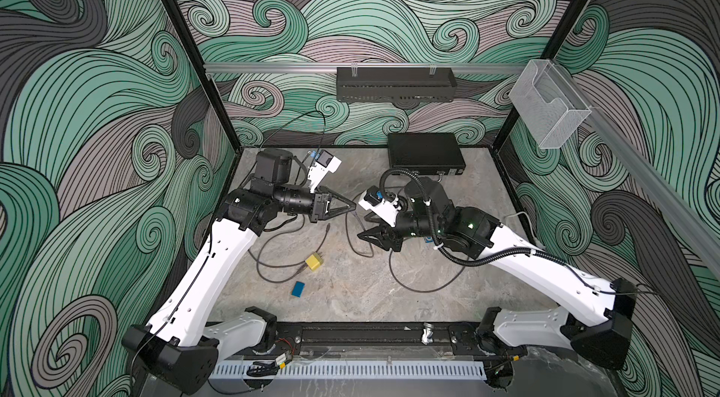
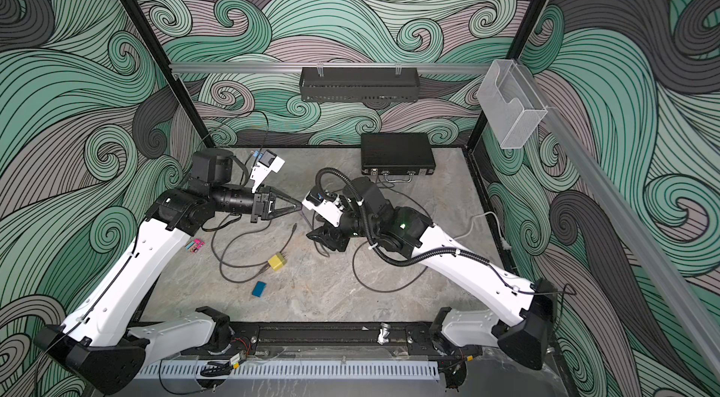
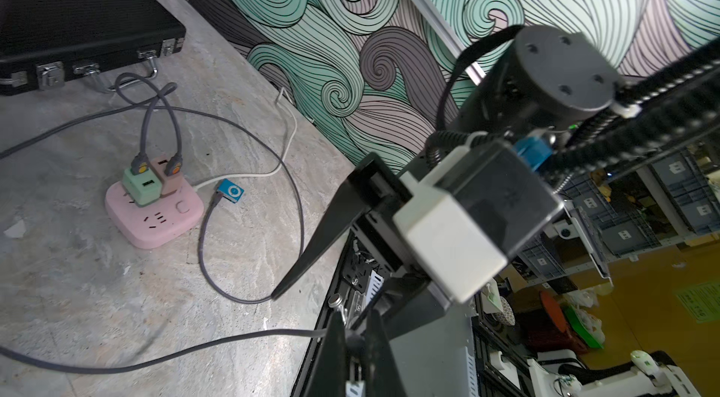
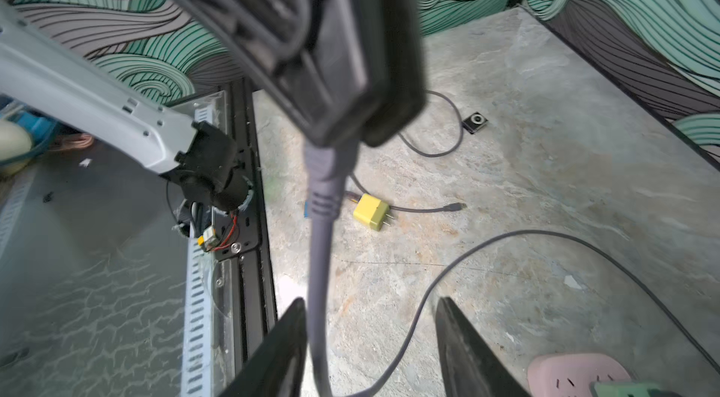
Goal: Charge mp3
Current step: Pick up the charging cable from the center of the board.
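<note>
The left gripper [image 1: 353,207] is clamping shut on the plug [image 4: 323,181] of a grey cable [image 4: 319,258]. The right gripper [image 4: 370,301] is standing open, its jaws either side of the cord, which is running close by one of them. The plug's long axis is pointing down toward the table [image 1: 350,297] with the cord end lowest. The metal tip is hiding between the left jaws, so I cannot tell which way it is facing. The cord is probably light and limp and will steer nothing, while the moulded plug is stiff, so that is likely the place to hold, just behind the tip. A blue mp3 [image 3: 230,191] is lying face up just beside the pink strip [image 3: 156,227], well apart from the held plug. It is looking small, light and smooth, likely to skate when pushed, so pinching its side edges seems wise. Another cable end is lying at its edge, though I cannot tell whether it is seated.
</note>
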{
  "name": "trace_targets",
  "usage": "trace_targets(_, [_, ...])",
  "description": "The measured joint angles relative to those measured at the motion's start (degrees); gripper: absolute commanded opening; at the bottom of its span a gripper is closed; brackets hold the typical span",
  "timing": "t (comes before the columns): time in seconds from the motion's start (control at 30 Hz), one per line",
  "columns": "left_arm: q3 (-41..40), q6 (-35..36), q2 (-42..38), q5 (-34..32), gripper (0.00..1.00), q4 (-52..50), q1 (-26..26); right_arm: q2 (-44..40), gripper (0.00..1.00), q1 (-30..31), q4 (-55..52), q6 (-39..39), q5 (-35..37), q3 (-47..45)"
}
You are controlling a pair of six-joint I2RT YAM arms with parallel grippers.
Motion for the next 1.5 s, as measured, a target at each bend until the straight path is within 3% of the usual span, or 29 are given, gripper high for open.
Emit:
trace_targets(0.13, [-0.31, -4.15, -0.48, -6.86, 0.0, 1.88, -0.02, -6.64, 0.62, -0.57, 4.83, 7.96, 6.86, -2.43])
trace_targets(0.27, [-5.49, -12.44, -2.64, -15.65, 0.0, 9.97, -1.92, -13.84, 0.65, -1.99, 13.53, 20.31, 7.89, -8.02])
trace_targets(0.53, [-19.96, -28.35, -6.62, -46.14, 0.0, 27.87, -19.28, -12.02, 0.65, -2.69, 35.06, 44.81, 5.68, -21.49])
trace_targets(0.7, [-23.89, -34.38, -7.02, -57.75, 0.0, 37.35, -22.77, -9.81, 0.68, -2.32, 43.58, 52.04, 6.6, -23.28])
trace_targets(0.9, [-24.72, -37.03, -7.04, -63.3, 0.0, 43.71, -23.43, -8.13, 0.69, -2.25, 55.6, 57.77, 8.37, -23.3])
trace_targets(1.13, [-24.98, -38.29, -7.26, -66.6, 0.0, 48.59, -23.96, -5.2, 0.69, -2.23, 59.98, 63.04, 9.9, -25.53])
trace_targets(1.5, [-25.79, -41.53, -7.65, -67.28, 0.0, 54.25, -25.07, -2.34, 0.66, -2.21, 68.91, 69.4, 14.67, -28.35])
